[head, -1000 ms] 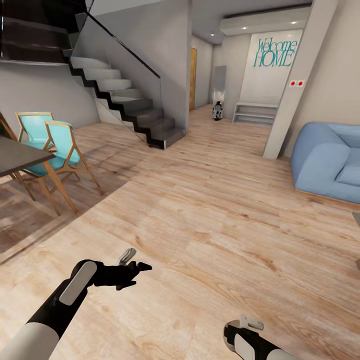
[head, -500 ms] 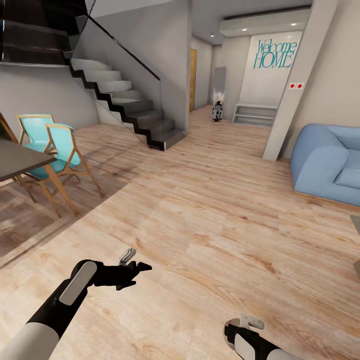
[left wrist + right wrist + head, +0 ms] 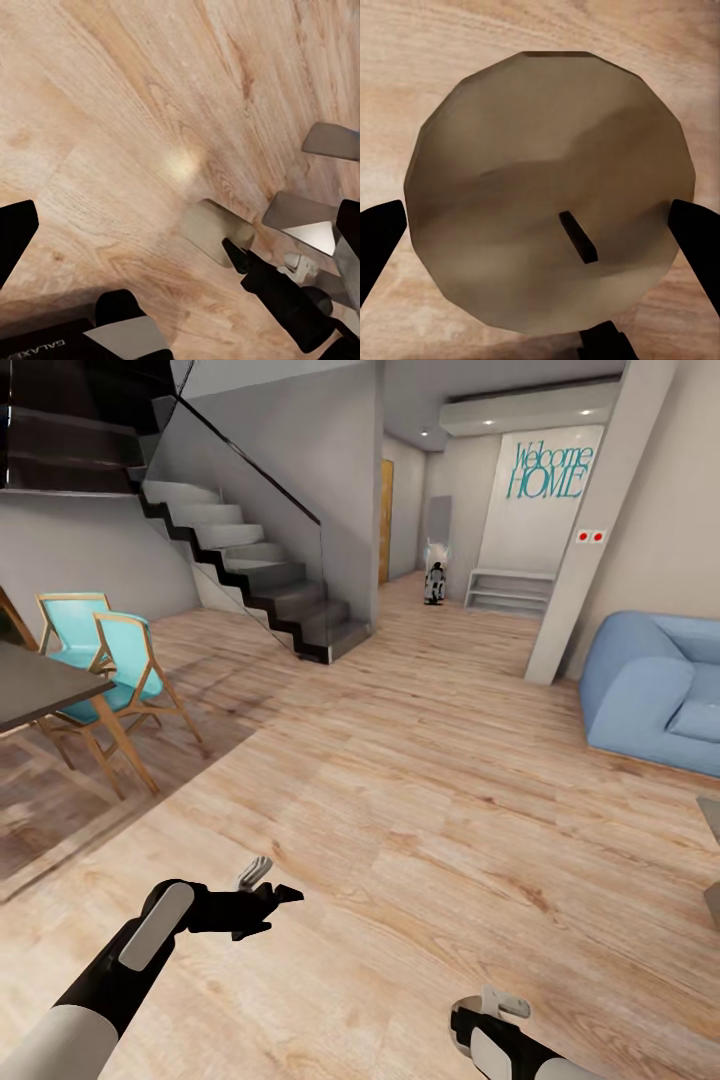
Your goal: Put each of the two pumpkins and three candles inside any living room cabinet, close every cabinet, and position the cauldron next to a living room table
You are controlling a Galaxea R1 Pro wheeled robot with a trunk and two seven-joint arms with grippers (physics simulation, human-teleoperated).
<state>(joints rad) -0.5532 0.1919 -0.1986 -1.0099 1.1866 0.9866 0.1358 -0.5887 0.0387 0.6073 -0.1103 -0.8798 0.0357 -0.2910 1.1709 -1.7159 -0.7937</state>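
Slightly upward the head view has tilted; the right end effector [image 3: 540, 225] pinches a candle [image 3: 547, 187], the left end effector [image 3: 262, 900] (spread) carries nothing toward storage.

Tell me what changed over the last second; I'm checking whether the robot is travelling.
The whole head view drifted slightly, chairs and sofa sliding a little lower: the camera moved, not the furniture. Nothing was grasped or released. Both arms kept their pose, left gripper open, right gripper around the candle.
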